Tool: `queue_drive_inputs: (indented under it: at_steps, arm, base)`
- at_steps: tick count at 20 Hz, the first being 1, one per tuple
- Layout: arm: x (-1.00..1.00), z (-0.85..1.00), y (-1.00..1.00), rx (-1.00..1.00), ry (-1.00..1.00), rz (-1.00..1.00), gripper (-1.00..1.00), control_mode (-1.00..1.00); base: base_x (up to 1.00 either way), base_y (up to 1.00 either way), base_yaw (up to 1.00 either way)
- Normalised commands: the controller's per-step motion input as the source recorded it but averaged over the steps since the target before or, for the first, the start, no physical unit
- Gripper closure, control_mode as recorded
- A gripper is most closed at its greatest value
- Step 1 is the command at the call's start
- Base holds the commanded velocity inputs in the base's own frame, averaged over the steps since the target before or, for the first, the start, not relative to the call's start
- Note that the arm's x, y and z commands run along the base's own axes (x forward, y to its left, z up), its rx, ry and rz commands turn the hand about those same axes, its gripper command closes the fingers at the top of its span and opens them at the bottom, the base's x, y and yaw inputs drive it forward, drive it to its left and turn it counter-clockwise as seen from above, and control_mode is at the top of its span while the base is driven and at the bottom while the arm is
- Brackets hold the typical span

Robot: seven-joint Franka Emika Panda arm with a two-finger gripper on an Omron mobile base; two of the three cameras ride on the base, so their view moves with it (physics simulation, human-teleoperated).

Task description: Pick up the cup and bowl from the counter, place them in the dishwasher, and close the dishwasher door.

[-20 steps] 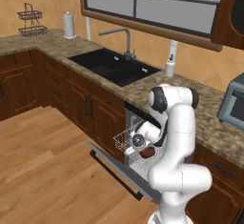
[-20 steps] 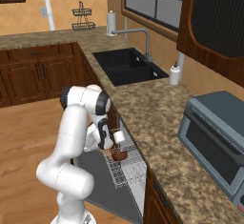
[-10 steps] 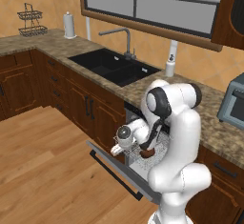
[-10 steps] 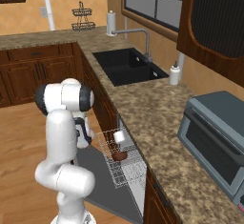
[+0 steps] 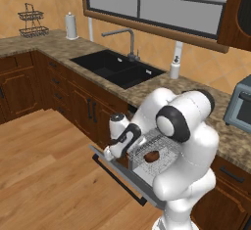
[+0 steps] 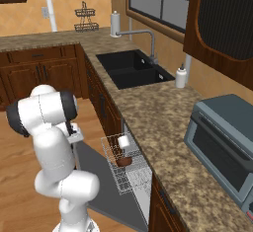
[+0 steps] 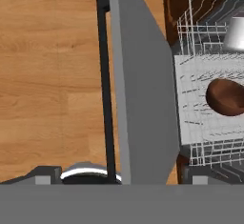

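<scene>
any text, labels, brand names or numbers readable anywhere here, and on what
None: no readable text in any view.
The toaster oven, soap dispenser and paper towel roll show plain surfaces.
The dishwasher door, its handle, the cup and the bowl carry no markings.

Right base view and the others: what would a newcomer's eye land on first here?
The dishwasher door lies dropped open below the counter, with the white wire rack pulled out over it. In that rack sit the dark brown bowl and the white cup. The white arm bends low over the door's outer edge, near its black bar handle.
</scene>
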Motion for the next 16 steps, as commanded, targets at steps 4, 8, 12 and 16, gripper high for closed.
queue_drive_inputs:
  at_steps: [4,8,12,16]
  arm:
    - [-0.21,0.35,1.00,-0.41,0.10,0.00,-1.00,-1.00]
    - [-0.34,0.05,1.00,-0.56,-0.01,0.00,-1.00,-1.00]
    - [-0.21,-0.10,1.00,-0.64,-0.02,0.00,-1.00,-1.00]
    - [0.00,-0.50,1.00,-0.61,-0.05,0.00,-1.00,-1.00]
  base:
    - [0.00,0.00,0.00]
    - [0.00,0.00,0.00]
    - [0.00,0.00,0.00]
    - [0.00,0.00,0.00]
